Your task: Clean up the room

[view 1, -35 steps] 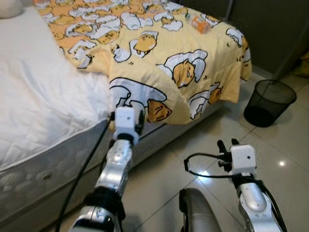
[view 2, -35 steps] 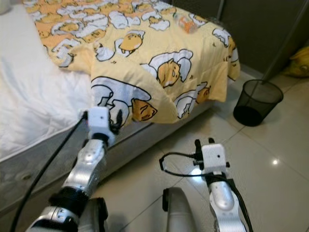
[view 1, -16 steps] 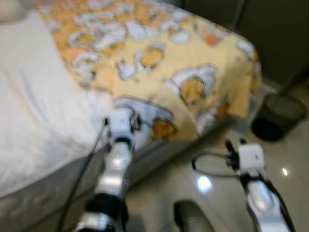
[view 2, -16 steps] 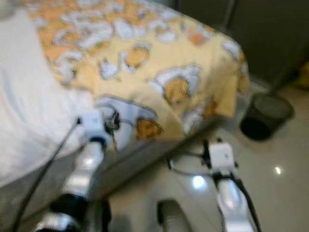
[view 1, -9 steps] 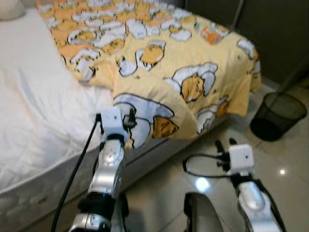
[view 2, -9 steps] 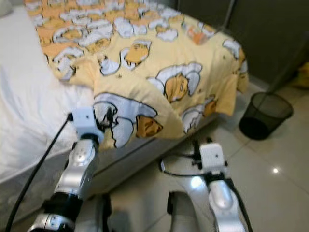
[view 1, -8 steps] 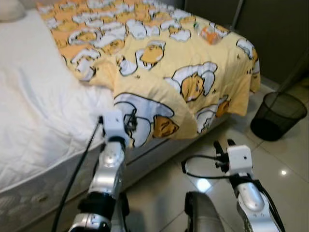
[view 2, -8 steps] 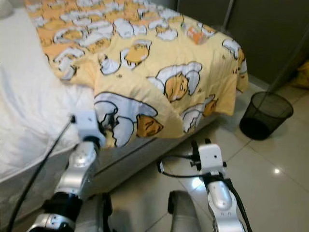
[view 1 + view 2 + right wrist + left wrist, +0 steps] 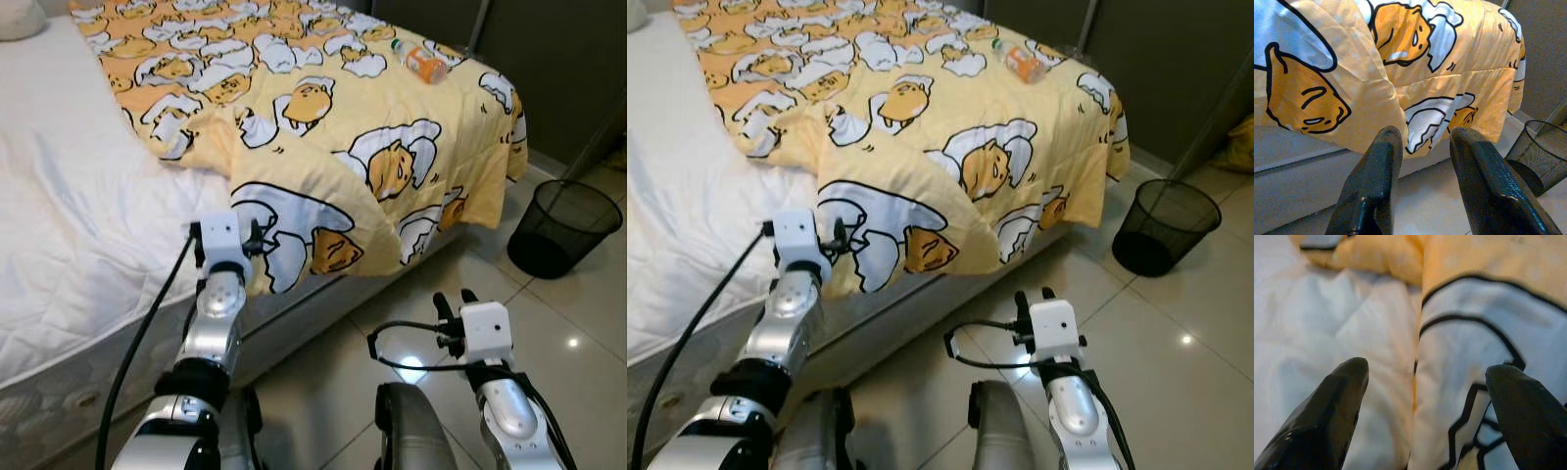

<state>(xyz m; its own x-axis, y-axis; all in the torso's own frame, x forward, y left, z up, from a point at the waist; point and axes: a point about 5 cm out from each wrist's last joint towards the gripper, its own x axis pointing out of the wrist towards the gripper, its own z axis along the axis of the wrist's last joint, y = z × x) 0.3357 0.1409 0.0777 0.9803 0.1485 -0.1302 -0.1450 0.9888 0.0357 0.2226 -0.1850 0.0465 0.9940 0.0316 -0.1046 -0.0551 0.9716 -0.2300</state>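
Left pincer (image 9: 1420, 396) wide, straddling the quilt (image 9: 323, 127) edge at centre-left, over the bed (image 9: 69, 196). Best pushed deeper before closing, to bite only quilt. Right pincer (image 9: 1422, 161) narrowly parted, idle lower right. Bottle (image 9: 423, 63) upper right; bin (image 9: 563, 227) right edge.

We note a bed (image 9: 78, 225) with white quilted mattress along the left. Glossy beige tiled floor (image 9: 578, 294) reflects a ceiling light. Dark wall panels (image 9: 568, 69) stand behind the bed's far corner.
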